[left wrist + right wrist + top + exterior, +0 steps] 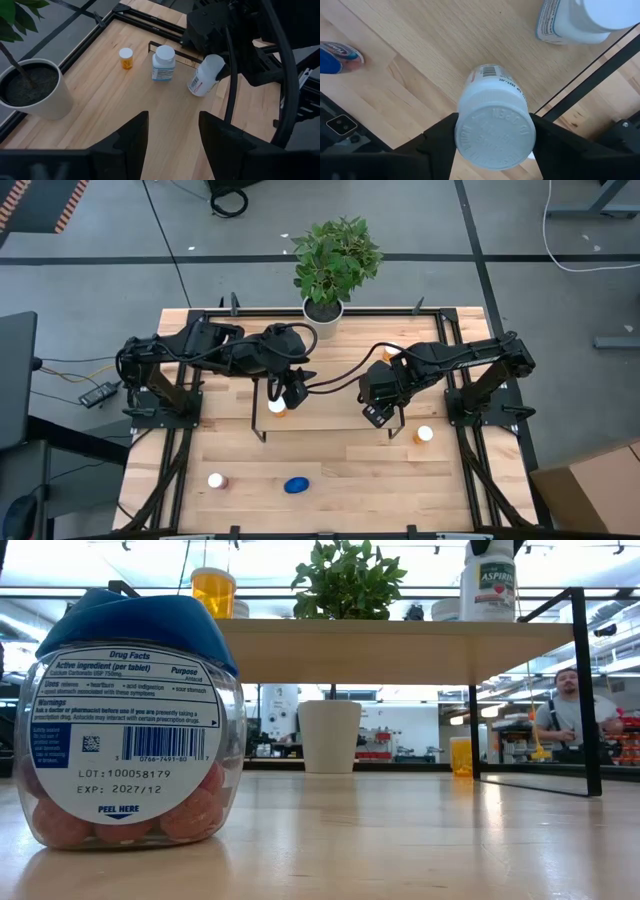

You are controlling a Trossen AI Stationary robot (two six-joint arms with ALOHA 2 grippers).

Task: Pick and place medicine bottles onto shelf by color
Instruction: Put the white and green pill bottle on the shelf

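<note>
Right gripper (492, 132): over the shelf's (330, 415) 3 o'clock end, fingers on either side of a white bottle (492, 120), tilted.
Left gripper (172, 132): over the shelf's 9 o'clock end, jaws apart, holding nothing.
Blue bottle (295, 485): on the table at 6 o'clock.
Orange bottle (126, 57): on the shelf.
Plant pot (322, 313): at 12 o'clock.

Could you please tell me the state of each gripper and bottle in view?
right gripper: closed on the white bottle's cap
white bottle: tilted, capped, held
left gripper: open, empty
blue-labelled bottle: upright, capped
small orange bottle: upright, capped
blue oval bottle: capped, on the tabletop
</note>
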